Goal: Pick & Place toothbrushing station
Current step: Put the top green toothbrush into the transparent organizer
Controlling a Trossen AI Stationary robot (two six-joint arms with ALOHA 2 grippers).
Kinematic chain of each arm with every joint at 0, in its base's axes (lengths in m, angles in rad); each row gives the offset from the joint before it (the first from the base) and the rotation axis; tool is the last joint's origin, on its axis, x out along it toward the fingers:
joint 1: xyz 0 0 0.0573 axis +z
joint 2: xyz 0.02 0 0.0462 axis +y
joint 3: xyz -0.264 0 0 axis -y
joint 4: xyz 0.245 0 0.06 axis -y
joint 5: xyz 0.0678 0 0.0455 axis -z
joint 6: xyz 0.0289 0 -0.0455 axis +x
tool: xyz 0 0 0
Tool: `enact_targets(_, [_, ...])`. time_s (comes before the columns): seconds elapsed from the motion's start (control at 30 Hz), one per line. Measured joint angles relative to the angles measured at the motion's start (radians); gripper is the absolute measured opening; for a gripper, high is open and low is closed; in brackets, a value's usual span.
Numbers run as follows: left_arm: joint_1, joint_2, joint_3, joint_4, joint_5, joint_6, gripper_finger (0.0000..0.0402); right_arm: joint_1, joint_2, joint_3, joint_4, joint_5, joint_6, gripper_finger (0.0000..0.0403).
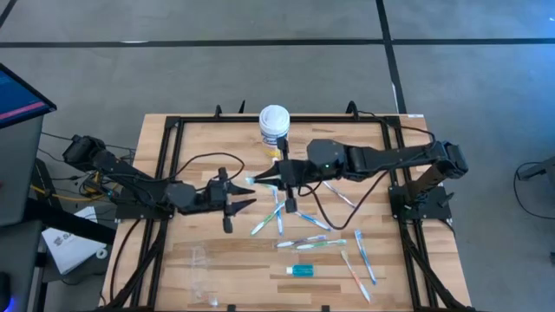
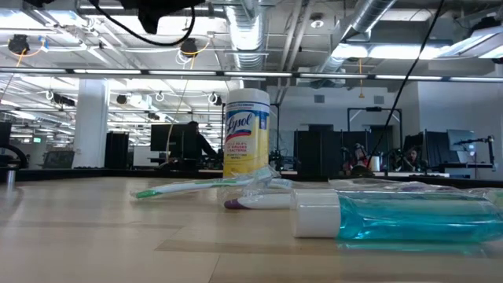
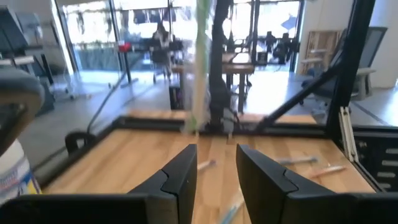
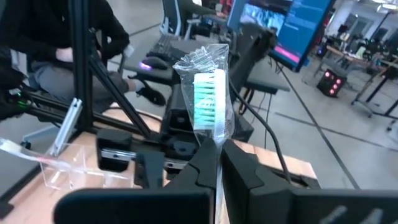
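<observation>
Toothpaste tube [image 2: 401,216], teal with a white cap, lies nearest the low camera, on the bench [image 1: 208,139] close to its front edge. Behind it lie wrapped brushes, one green [image 2: 189,188]. Loose toothbrushes [image 1: 325,243] lie scattered over the bench's middle and front right part, some touching or crossing. Wipes canister [image 1: 274,124] stands upright at the back edge, mid-width. Clear plastic holder [image 1: 201,270] lies near the front left corner.

Right gripper [image 1: 260,178] hangs over the bench middle, fingers [image 4: 205,158] clamped on a wrapped green-bristled toothbrush [image 4: 206,99], head end showing above the fingertips. Left gripper [image 1: 227,197] sits just left of it above the bench, fingers [image 3: 180,180] slightly apart, nothing between them. The two grippers are near, not touching.

A seated person [image 4: 43,43] shows beyond the bench.
</observation>
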Motion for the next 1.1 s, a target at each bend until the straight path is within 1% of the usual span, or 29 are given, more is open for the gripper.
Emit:
enact_targets(0.23, [0.000,0.000,0.000,0.115,0.001,0.124,0.0106,0.018,0.000,0.000,0.028,0.000,-0.008,0.0000])
enact_targets(0.63, [0.000,0.000,0.000,0.320,0.002,0.279,0.0106,0.018,0.010,-0.001,0.051,0.000,-0.011,0.0000])
enact_targets(0.9, [0.024,0.000,0.000,0.345,0.053,0.286,0.0106,0.018,0.017,-0.001,0.077,0.000,-0.026,0.0000])
enact_targets(1.1, [0.052,0.000,0.000,0.363,0.133,0.282,0.0106,0.018,0.016,-0.001,0.080,0.000,-0.026,0.0000])
